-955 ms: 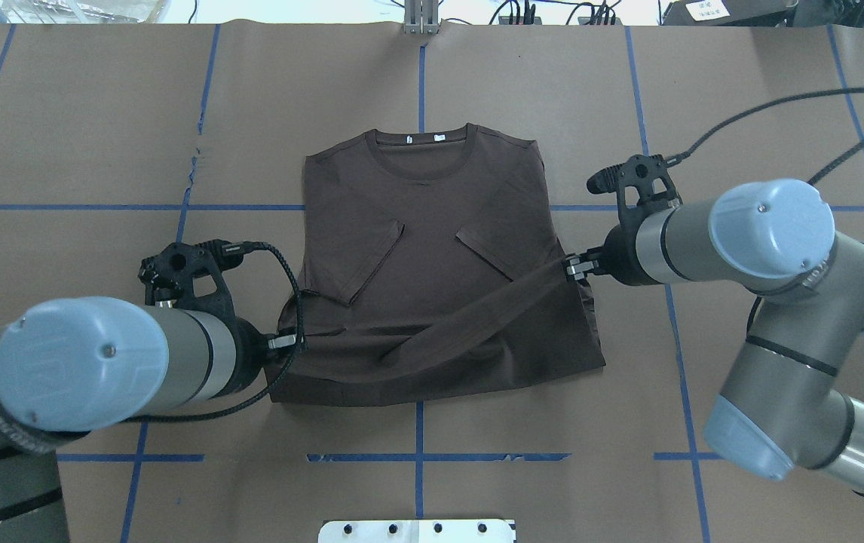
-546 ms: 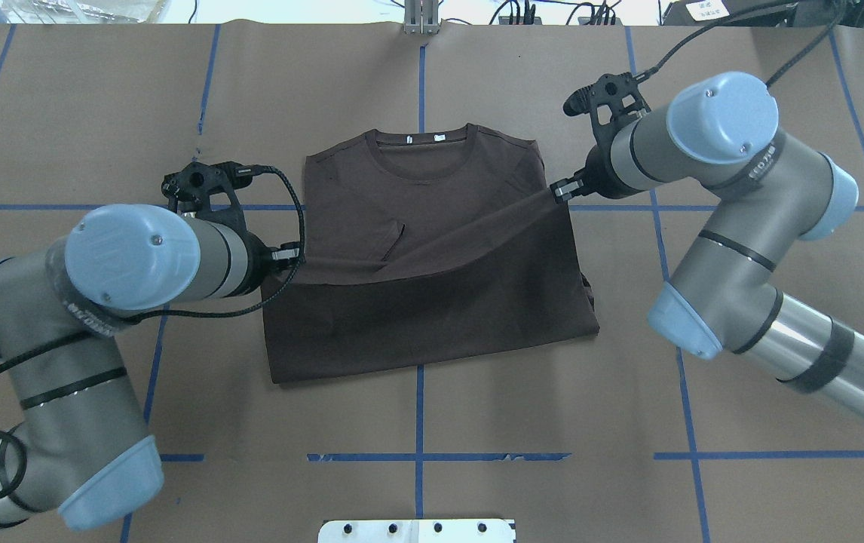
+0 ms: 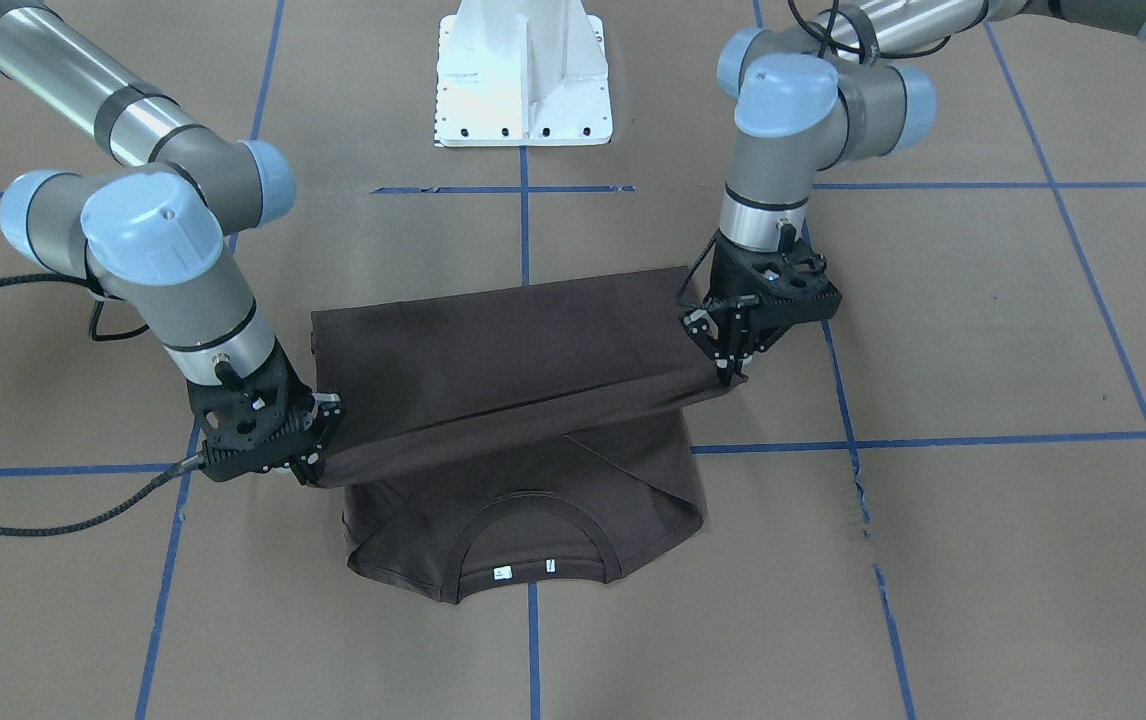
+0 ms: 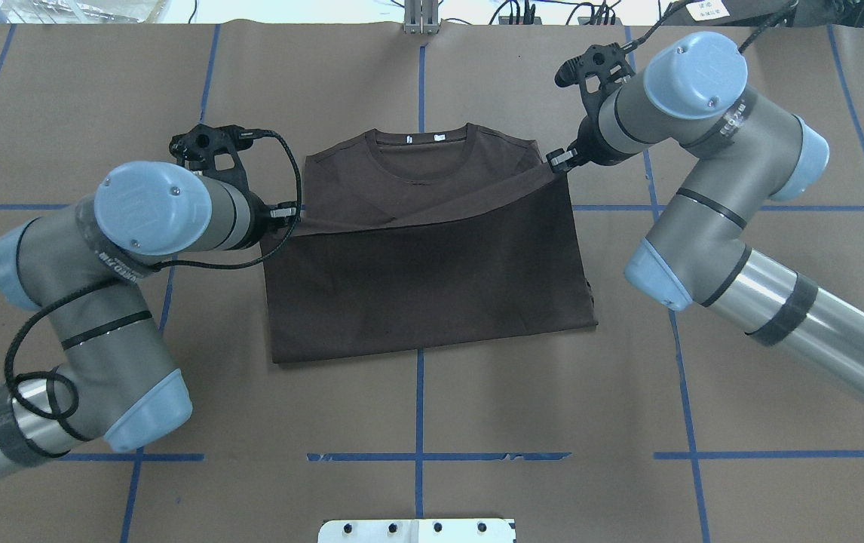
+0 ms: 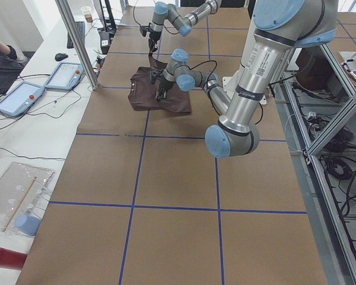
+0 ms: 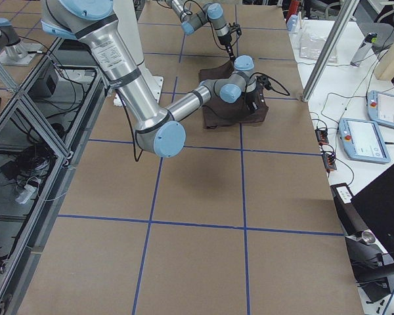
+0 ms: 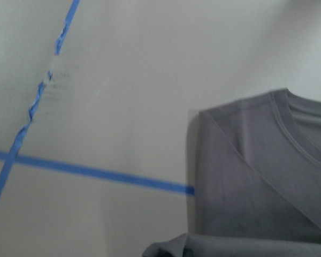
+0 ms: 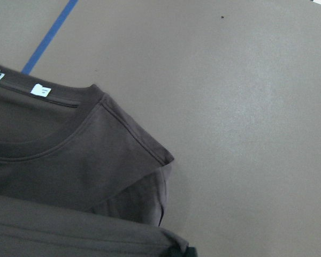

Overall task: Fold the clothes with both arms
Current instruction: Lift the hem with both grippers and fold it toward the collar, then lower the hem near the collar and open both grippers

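Left gripper (image 4: 290,216) and right gripper (image 4: 559,160) each pinching T-shirt (image 4: 432,279) hem; hem now carried closer to collar (image 4: 421,179), right corner nearer; fold nearly laid

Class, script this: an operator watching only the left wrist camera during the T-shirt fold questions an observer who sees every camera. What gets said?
Operator: Is the other claw gripping too?
Observer: Yes, the right claw is shut on the T-shirt's opposite hem corner.
Operator: Is the lifted hem level?
Observer: No; the right corner sits farther toward the collar than the corner in the left claw.
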Motion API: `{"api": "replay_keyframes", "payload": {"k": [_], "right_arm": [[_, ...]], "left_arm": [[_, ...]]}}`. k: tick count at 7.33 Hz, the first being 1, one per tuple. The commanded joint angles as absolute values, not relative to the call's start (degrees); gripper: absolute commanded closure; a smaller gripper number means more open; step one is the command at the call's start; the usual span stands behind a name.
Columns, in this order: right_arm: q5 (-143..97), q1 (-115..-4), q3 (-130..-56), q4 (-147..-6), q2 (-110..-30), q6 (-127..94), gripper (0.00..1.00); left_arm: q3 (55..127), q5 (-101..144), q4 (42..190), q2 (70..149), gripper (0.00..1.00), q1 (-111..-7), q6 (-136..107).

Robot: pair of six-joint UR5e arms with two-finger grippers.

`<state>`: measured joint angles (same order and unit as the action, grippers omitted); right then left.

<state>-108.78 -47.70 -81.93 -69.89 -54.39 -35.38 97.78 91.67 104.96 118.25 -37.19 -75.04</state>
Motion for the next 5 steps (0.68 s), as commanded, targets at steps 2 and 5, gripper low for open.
{"api": "replay_keyframes", "payload": {"k": [2, 5], "right_arm": [[-108.7, -48.5, -77.0, -69.8, -52.5, -35.3, 1.0], [-108.5, -48.5, -76.8, -69.9, -51.3, -35.9, 1.0]], "left_arm": [[91.8, 91.6, 106.8, 120.3, 1.0, -38.7, -73.1], [85.4, 91.4, 107.4, 126.3, 1.0, -39.4, -73.3]]}}
